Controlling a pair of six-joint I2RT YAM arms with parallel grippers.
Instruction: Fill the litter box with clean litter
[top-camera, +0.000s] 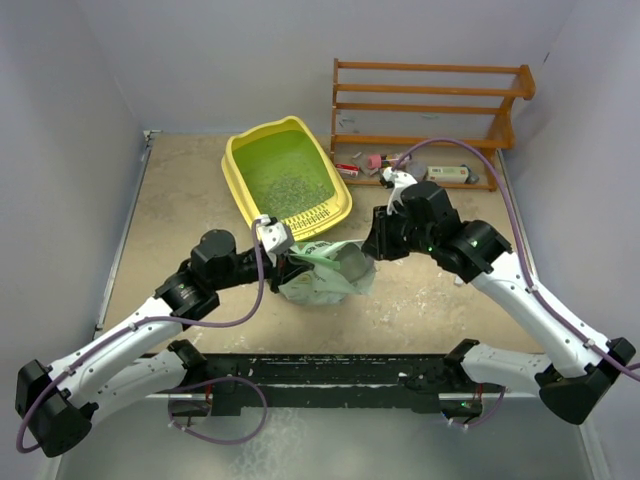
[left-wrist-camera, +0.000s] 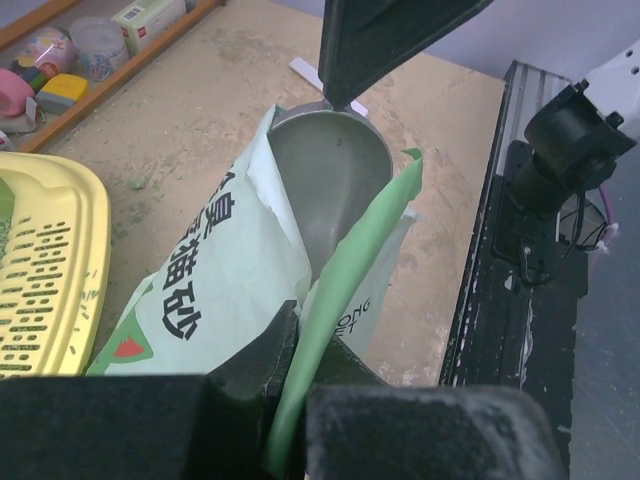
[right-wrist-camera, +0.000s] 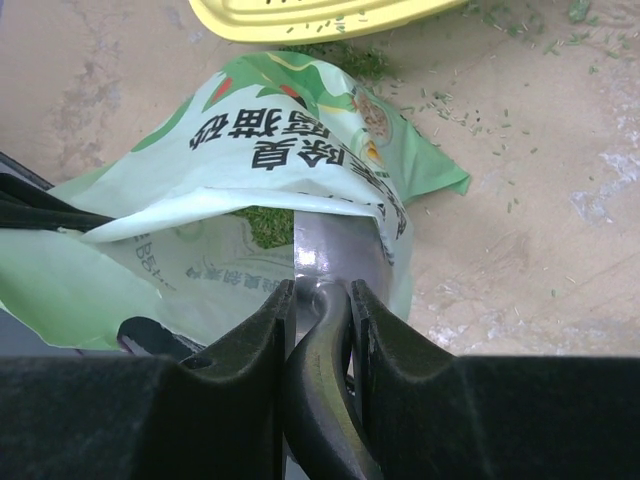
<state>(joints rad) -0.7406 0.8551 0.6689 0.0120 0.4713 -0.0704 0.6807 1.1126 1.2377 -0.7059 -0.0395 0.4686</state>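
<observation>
The yellow litter box sits at the back centre, with a thin layer of clean litter on its green floor. In front of it lies the pale-green litter bag, its mouth held open. My left gripper is shut on the bag's green edge. My right gripper is shut on the dark handle of the grey metal scoop, whose bowl reaches into the bag's mouth. Green granules show inside the bag. The box's slotted rim lies just behind the bag.
A brown wooden rack stands at the back right, with small items on its lowest shelf. Loose granules are scattered on the table by the bag. A black rail runs along the near edge. Grey walls close in the sides.
</observation>
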